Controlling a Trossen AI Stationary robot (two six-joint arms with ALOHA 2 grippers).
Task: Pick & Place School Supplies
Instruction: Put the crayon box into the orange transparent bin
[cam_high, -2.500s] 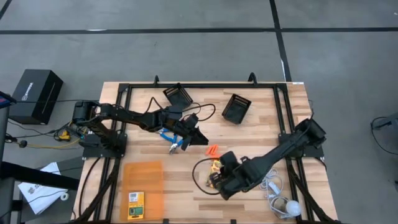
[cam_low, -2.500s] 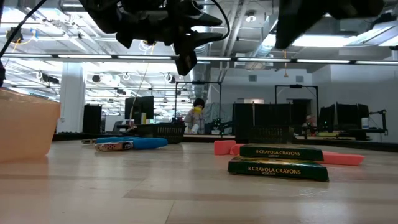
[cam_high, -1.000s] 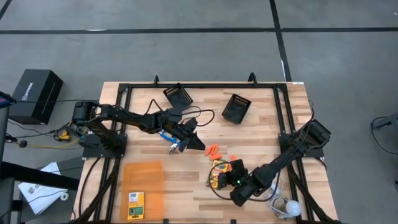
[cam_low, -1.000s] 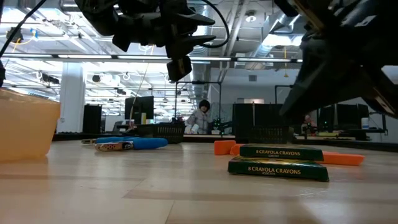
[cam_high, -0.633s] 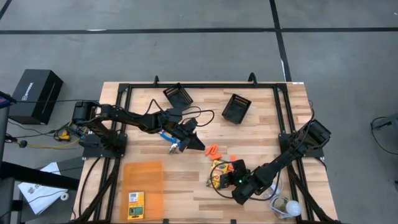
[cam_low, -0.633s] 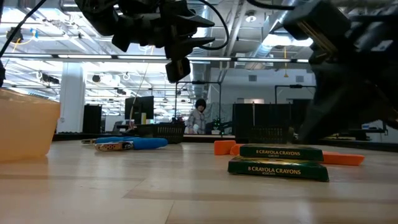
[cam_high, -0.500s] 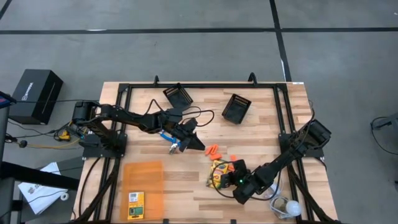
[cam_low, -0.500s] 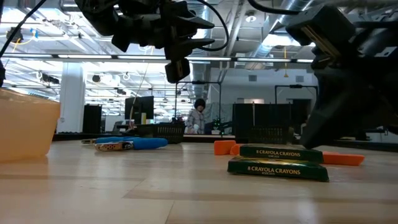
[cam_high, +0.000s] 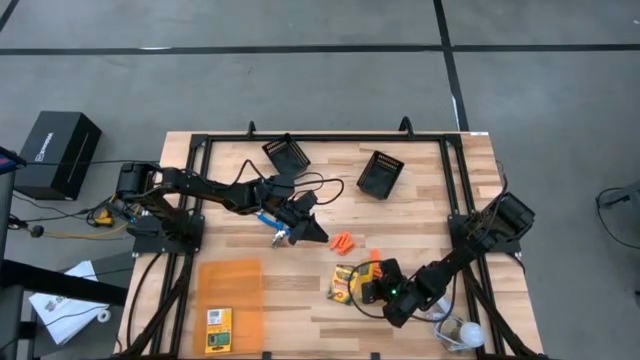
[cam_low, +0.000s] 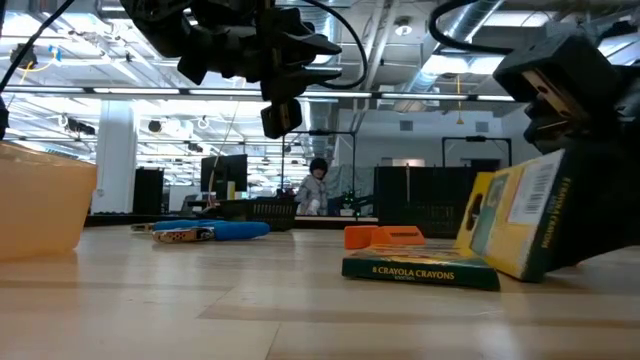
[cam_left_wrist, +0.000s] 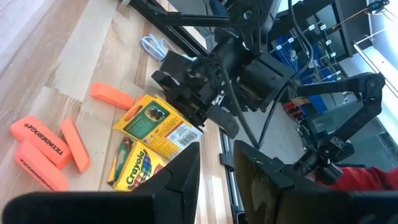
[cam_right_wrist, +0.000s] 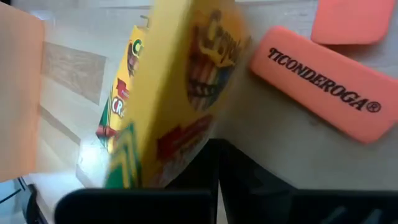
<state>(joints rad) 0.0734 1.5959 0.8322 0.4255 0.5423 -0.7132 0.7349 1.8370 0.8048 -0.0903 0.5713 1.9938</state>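
Observation:
Two yellow-and-green crayon boxes sit near the table's middle front. One crayon box (cam_low: 420, 272) lies flat. The other crayon box (cam_low: 515, 225) stands tipped up on a long edge and leans on my right gripper (cam_right_wrist: 217, 168), which is shut and low beside it. Orange erasers (cam_high: 343, 242) lie just beyond the boxes. The blue-handled scissors (cam_high: 268, 222) lie on the table left of centre. My left gripper (cam_left_wrist: 217, 180) hangs above the table near the scissors, open, with nothing between its fingers. My right gripper pushes with its shut fingers against the lower face of the tipped crayon box (cam_right_wrist: 186, 143), near its bottom edge. The fingers slant down from the table's right side. The box rests on one long edge on the table, tilted, its upper part leaning over the fingers.
An orange bin (cam_high: 228, 300) with a crayon box inside stands at the front left. Two black mesh bins (cam_high: 287, 154) (cam_high: 380, 172) stand at the back. A white cord with a round bulb (cam_high: 455, 330) lies at the front right, close in front of my right arm.
My right gripper has gone down to the table beside the crayon boxes. The upper box, which lay flat on the other, has tipped up onto a long edge and leans on the gripper. The lower box has slid a little toward the table's left.

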